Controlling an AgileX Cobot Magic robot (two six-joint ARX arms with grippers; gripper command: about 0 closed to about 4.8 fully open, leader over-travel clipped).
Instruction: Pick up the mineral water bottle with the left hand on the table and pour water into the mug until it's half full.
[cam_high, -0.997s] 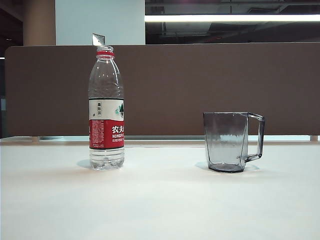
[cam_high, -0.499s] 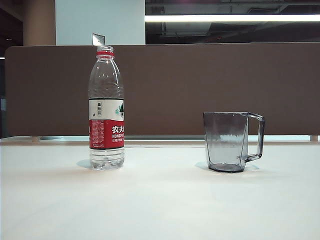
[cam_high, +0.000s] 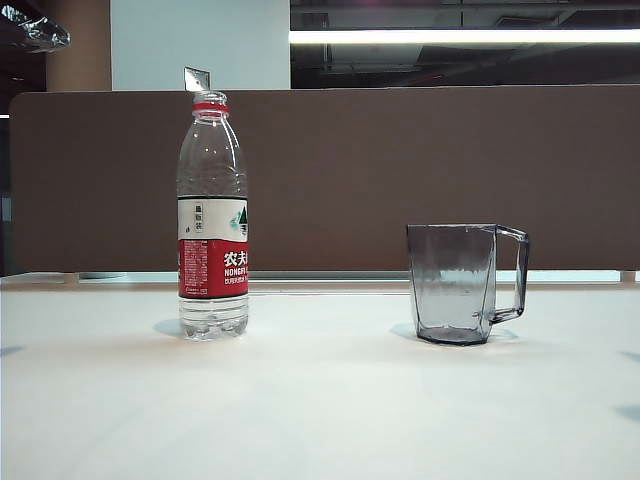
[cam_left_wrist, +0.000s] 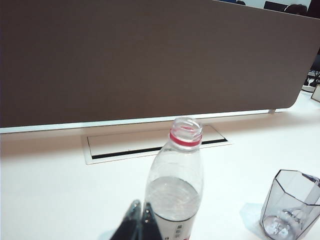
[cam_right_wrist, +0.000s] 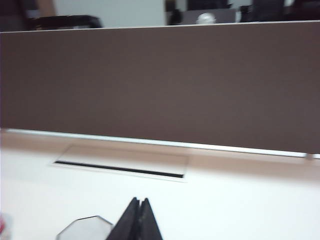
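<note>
Standing upright on the white worktop (cam_high: 320, 400) is seen the uncapped bottle (cam_high: 212, 215), well left of the empty mug (cam_high: 455, 283). Since a second ago, a crinkled shiny thing (cam_high: 33, 27) has appeared at the exterior view's top-left corner, and faint shadows at the worktop's edges. The left tool (cam_left_wrist: 140, 215), pressed together, is held just before the bottle; the right tool (cam_right_wrist: 139, 210), likewise pressed together, is near the mug. The approach is judged begun; nothing is grasped.

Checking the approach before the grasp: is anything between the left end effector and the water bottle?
Nothing visible. The left end effector, shut, points at the mineral water bottle with only bare table around; the mug stands off to one side.
</note>
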